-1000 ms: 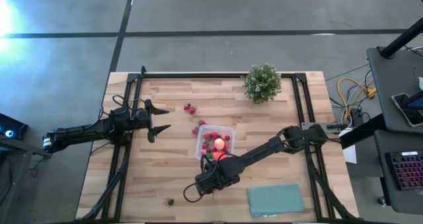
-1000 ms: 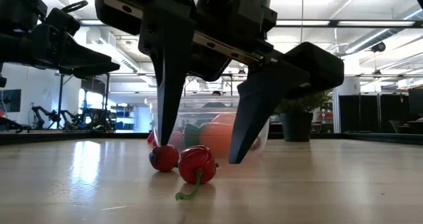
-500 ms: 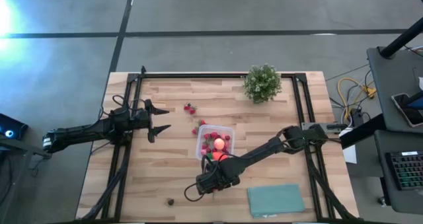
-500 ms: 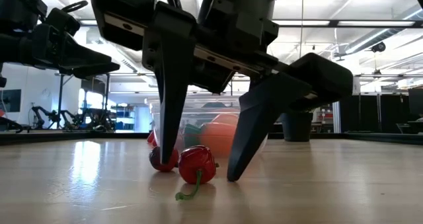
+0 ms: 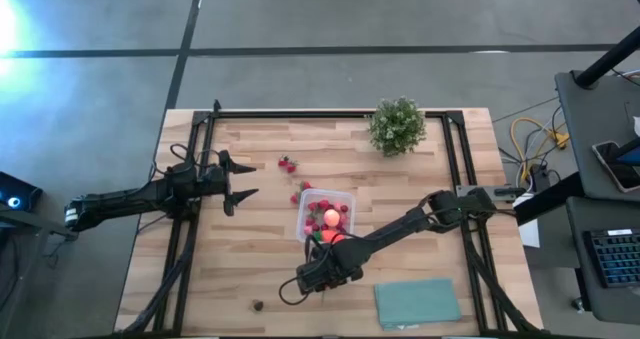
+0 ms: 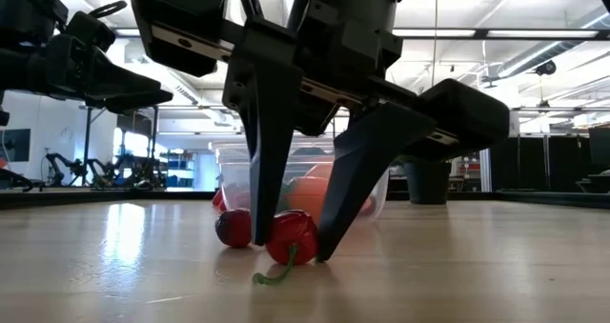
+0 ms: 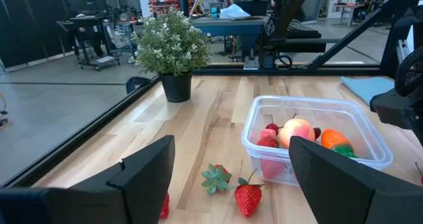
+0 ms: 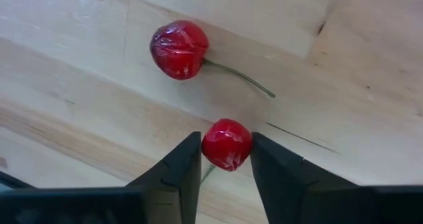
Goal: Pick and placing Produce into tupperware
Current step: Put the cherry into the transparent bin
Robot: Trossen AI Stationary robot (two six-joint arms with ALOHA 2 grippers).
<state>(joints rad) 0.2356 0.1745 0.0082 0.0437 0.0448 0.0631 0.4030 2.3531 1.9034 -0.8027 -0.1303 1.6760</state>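
Note:
My right gripper stands near the table's front, a little in front of the tupperware, and is shut on a red cherry. A second cherry with a long stem lies just beside it on the wood. The clear tupperware holds a peach-like ball, strawberries and an orange piece. Loose strawberries lie on the table beside the tupperware. My left gripper waits open at the table's left, with nothing between its fingers. My right gripper pinches the cherry's two opposite sides between the free ends of its two fingers. The fingers come from above, pointing steeply down. The cherry rests on the table, and its green stem lies on the wood.
A potted plant stands at the far right of the table. A teal cloth lies flat at the near right. A small dark piece lies near the front edge. Black rails run along the table's sides.
My right gripper has stayed in place and shut: its fingers stood wide on either side of the cherry and now touch it on both sides. The cherry remains on the table.

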